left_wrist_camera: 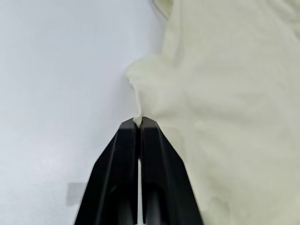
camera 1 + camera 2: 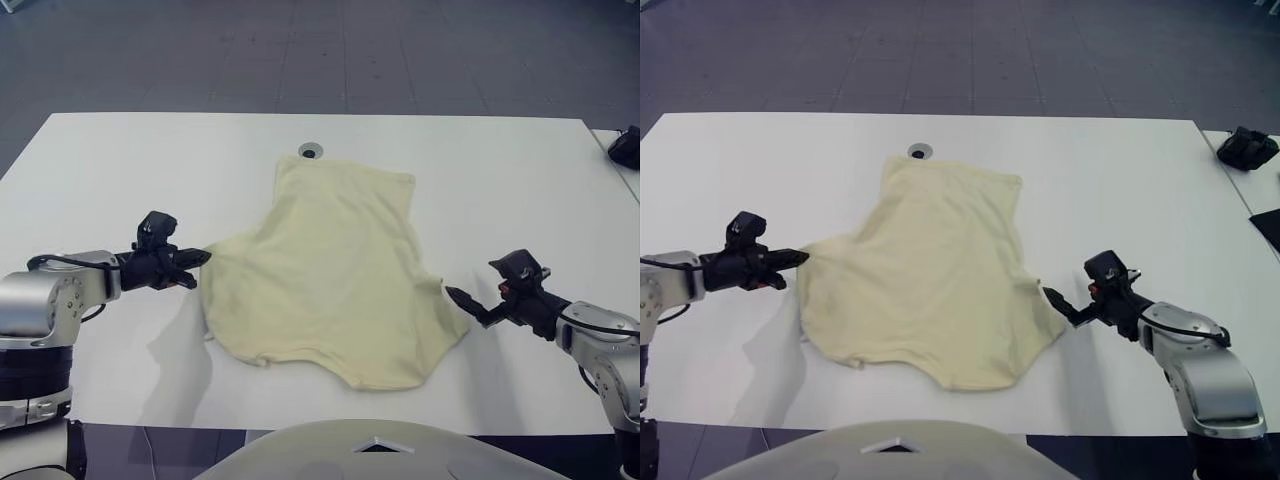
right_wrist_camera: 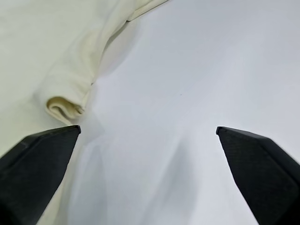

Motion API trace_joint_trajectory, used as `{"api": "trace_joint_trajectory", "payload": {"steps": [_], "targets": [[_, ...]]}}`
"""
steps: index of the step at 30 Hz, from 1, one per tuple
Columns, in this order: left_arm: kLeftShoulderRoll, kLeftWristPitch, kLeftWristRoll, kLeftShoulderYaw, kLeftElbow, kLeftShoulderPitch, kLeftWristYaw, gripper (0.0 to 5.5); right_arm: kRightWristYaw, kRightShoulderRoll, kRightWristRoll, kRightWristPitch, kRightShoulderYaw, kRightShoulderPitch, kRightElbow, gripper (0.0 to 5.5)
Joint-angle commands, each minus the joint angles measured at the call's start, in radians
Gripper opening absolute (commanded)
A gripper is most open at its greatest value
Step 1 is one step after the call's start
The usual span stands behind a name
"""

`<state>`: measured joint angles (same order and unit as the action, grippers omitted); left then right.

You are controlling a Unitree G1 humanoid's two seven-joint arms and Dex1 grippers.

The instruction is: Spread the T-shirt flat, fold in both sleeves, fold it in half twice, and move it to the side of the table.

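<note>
T-shirt [image 2: 330, 270]: we see it lying rumpled on the white tabletop [image 2: 500, 170].
Left fingers [image 1: 121, 159]: clenched on its near-left edge.
Right fingers [image 3: 40, 154]: spread apart, just beside its rolled sleeve.

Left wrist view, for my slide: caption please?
Left gripper pinching an edge of the pale yellow fabric T-shirt on a white table.

Legible text, labels, brands, numbers, signs: none. T-shirt [image 2: 340, 270]: plain cloth, nothing printed on the side facing up. Worktop [image 2: 120, 170]: plain white surface, no readable marking.
</note>
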<state>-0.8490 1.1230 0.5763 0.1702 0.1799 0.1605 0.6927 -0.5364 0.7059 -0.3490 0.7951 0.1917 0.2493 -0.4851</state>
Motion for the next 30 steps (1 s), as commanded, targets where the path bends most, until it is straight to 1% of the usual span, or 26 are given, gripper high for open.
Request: {"api": "trace_joint_trajectory", "payload": {"steps": [1,3,7,12,17,19,20,22,23,25,28,30], "targets": [[-0.065,0.001,-0.004,-0.049,0.073,0.0,0.049,0.02,0.015,-0.016,0.005,0.004,0.002,-0.002,-0.01,5.4],[-0.098,-0.023,-0.011,-0.085,0.117,-0.015,0.086,0.02,0.016,-0.018,0.007,0.004,-0.002,-0.009,-0.009,5.4],[-0.122,-0.048,-0.014,-0.141,0.204,-0.02,0.125,0.02,0.013,-0.013,0.012,0.001,-0.011,-0.033,0.007,5.4],[-0.095,-0.053,-0.022,-0.226,0.268,0.026,0.117,0.02,-0.003,-0.002,0.018,-0.002,-0.034,-0.068,0.025,5.4],[0.027,-0.05,-0.062,-0.363,0.239,0.097,0.06,0.02,-0.012,0.007,0.025,-0.007,-0.039,-0.091,0.044,5.4],[0.075,-0.033,-0.069,-0.39,0.248,0.097,0.021,0.02,-0.022,0.01,0.03,-0.011,-0.058,-0.121,0.064,5.4],[0.092,-0.02,-0.068,-0.403,0.253,0.098,0.008,0.26,-0.025,0.011,0.032,-0.012,-0.066,-0.131,0.069,5.4],[0.108,0.004,-0.062,-0.424,0.283,0.099,0.0,0.47,-0.025,0.009,0.034,-0.011,-0.065,-0.127,0.062,5.4],[0.115,0.017,-0.045,-0.42,0.299,0.1,0.004,0.64,-0.023,0.007,0.035,-0.01,-0.061,-0.12,0.055,5.4],[0.118,0.038,0.001,-0.371,0.33,0.105,0.02,0.99,-0.018,0.002,0.037,-0.007,-0.055,-0.107,0.045,5.4],[0.096,0.075,0.053,-0.224,0.315,0.125,0.014,1.45,-0.025,0.004,0.044,-0.014,-0.074,-0.133,0.067,5.4],[0.059,0.08,0.052,-0.157,0.28,0.145,0.011,1.79,-0.027,0.002,0.049,-0.017,-0.085,-0.144,0.076,5.4]]}}
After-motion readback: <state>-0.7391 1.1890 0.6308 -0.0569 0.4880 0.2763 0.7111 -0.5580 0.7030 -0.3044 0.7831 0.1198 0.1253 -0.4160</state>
